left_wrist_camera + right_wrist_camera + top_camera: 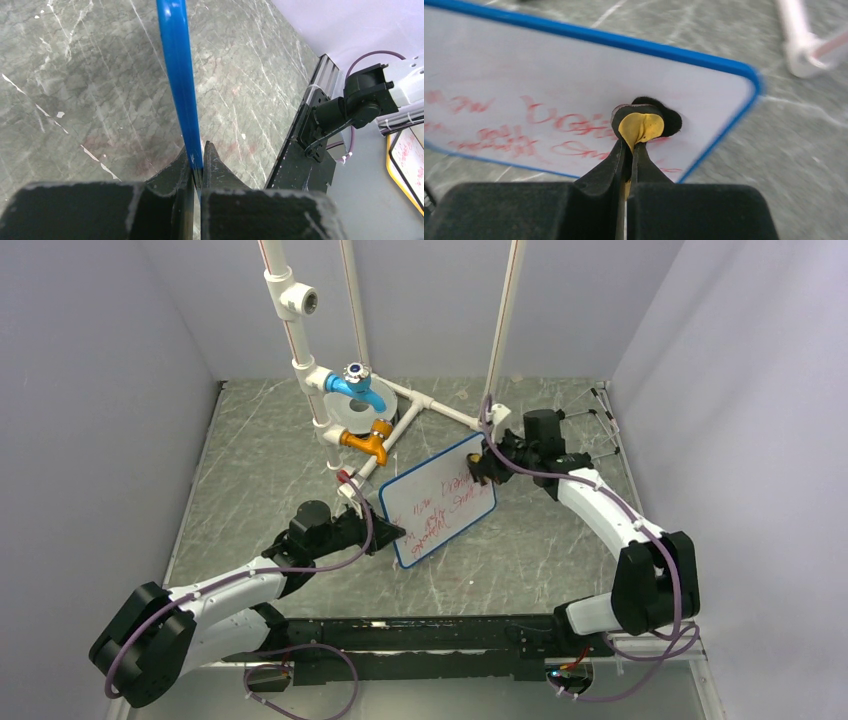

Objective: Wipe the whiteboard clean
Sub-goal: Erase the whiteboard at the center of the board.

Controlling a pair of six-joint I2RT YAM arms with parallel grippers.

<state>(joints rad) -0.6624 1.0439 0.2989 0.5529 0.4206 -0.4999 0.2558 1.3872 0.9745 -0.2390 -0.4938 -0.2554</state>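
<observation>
The whiteboard, blue-rimmed with red handwriting across its face, is held tilted above the table. My left gripper is shut on its lower left edge; in the left wrist view the blue rim runs edge-on up from between the fingertips. My right gripper is shut on a small yellow and black eraser pad, pressed against the whiteboard's face near its right end, over the red writing.
A white pipe frame with a blue valve, an orange fitting and a round grey disc stands just behind the board. A black rail runs along the near edge. Purple walls enclose the marbled table.
</observation>
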